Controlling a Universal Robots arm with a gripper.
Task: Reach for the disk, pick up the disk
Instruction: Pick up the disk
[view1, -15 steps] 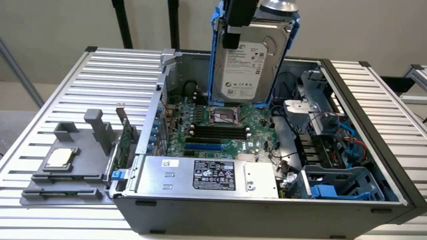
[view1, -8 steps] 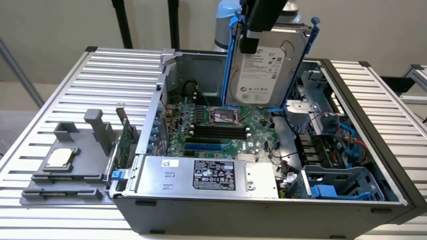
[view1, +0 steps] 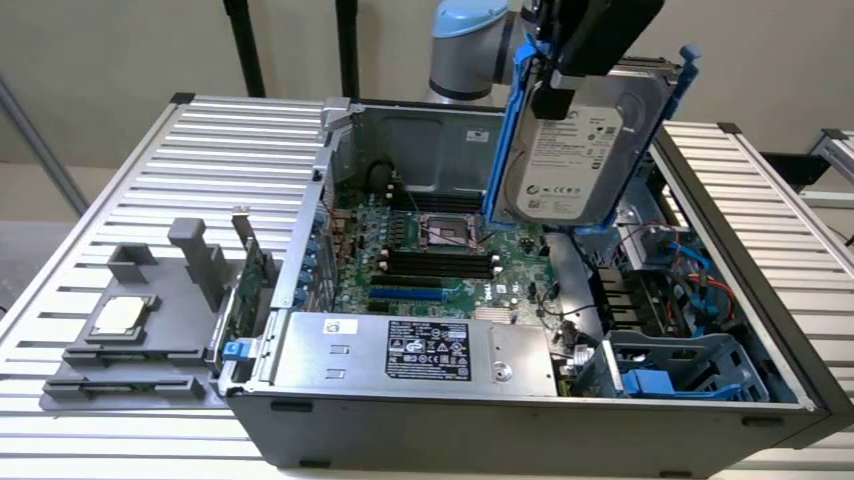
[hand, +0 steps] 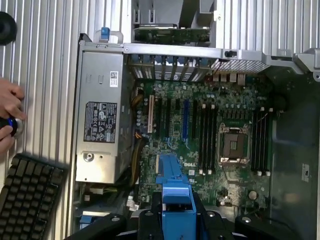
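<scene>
Disk lifted clear of the open computer case, held in the gripper.

Exterior view: the gripper (view1: 577, 75), at the top of the frame right of centre, is clamped on the disk (view1: 571, 160) — a silver-grey drive with a white label, framed by blue rails, hanging tilted above the motherboard (view1: 434, 255) and touching nothing below it. The large silver box (view1: 407, 350) with a black label sits along the front of the case (view1: 534, 425); a small square chip (view1: 120, 315) rests on a grey fixture at lower left, well apart. Wrist view: the disk's blue rail (hand: 175, 200) rises from the lower centre between the gripper's black parts — a person's hand (hand: 9, 117) and a keyboard (hand: 27, 197) lie at the left edge.
</scene>
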